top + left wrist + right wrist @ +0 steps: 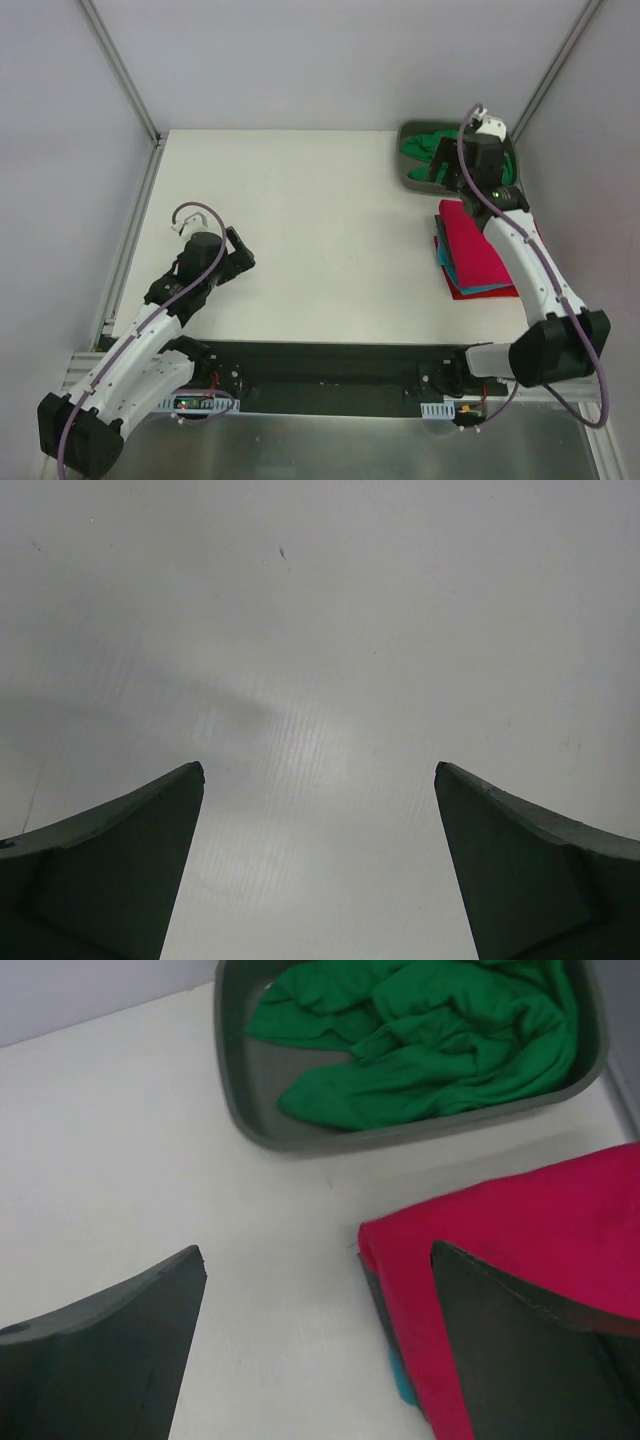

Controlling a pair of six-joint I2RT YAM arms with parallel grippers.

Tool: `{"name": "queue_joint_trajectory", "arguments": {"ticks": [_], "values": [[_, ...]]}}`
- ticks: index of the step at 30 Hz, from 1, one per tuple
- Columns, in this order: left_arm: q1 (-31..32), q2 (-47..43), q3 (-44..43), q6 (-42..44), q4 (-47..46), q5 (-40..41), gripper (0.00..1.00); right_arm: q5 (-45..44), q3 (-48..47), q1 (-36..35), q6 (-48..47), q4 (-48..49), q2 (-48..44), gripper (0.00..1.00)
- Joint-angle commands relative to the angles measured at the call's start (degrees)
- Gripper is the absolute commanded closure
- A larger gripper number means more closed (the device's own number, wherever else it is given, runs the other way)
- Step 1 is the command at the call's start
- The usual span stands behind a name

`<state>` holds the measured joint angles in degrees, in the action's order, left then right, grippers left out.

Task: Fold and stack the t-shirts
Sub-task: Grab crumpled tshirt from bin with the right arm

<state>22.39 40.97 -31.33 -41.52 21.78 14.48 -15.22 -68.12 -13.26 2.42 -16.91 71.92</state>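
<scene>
The left arm (150, 330) reaches in from the near-left corner of the white surface (300, 220), its left jaws standing wide apart, holding nothing, and pointing toward the middle of the surface. In the left wrist view the two dark tips frame only bare white surface (320, 630), with a soft shadow to the left. Well apart to the right, the right arm (520, 260) stretches from its near-right base toward the far-right corner. Its right jaws are likewise spread wide, with nothing between them, over the near edge of a grey plastic tray (405, 175). The right wrist view shows the tray (232, 1090) at the far side, with a bright green t-shirt (430, 1040) lying crumpled and unfolded inside it. The same green t-shirt (420, 143) shows in the overhead view, partly hidden by the arm. Just near of the tray, on the surface (120, 1140), sits a stack of folded t-shirts. A crimson-pink t-shirt (475, 245) lies flat on top, and a teal t-shirt (443, 258) peeks out at the stack's left edge beneath it. A red t-shirt (465, 293) shows along the near edge at the bottom. From the right wrist, the crimson-pink t-shirt (520, 1230) fills the right side below the tray, partly behind the right-hand tip, with a sliver of the teal t-shirt (403, 1385) under its left edge.
</scene>
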Motion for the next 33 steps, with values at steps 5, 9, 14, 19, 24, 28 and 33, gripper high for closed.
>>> {"name": "queue_joint_trajectory", "arguments": {"ticks": [5, 9, 14, 19, 24, 28, 33], "values": [[-0.7, 5.4, -4.4, -0.4, -2.1, 5.1, 0.01, -11.1, -24.3, 8.4, -6.5, -11.7, 23.8, 0.04], [-0.7, 7.9, -5.8, -0.1, -2.6, 6.3, 0.01, -9.4, -36.2, 12.4, -7.9, -13.1, 36.5, 0.04], [-0.7, 11.1, -7.3, -0.1, -3.3, 6.4, 0.01, -6.7, -54.5, 16.6, -8.4, -18.0, 51.3, 0.04], [-0.7, 14.5, -8.0, 0.0, -4.6, 5.9, 0.01, -1.8, -63.4, 19.4, -5.9, -16.8, 61.7, 0.04], [-0.7, 17.4, -9.8, -0.1, -4.7, 4.4, 0.01, 2.9, -63.1, 21.0, -4.4, -10.8, 67.0, 0.04], [-0.7, 18.7, -10.1, -0.3, -4.7, 4.2, 0.01, 7.7, -64.4, 22.3, -2.5, -8.8, 71.2, 0.04], [-0.7, 19.2, -10.1, -0.6, -4.8, 4.1, 0.01, 18.7, -63.9, 24.7, 5.0, -5.3, 74.0, 0.26]]}}
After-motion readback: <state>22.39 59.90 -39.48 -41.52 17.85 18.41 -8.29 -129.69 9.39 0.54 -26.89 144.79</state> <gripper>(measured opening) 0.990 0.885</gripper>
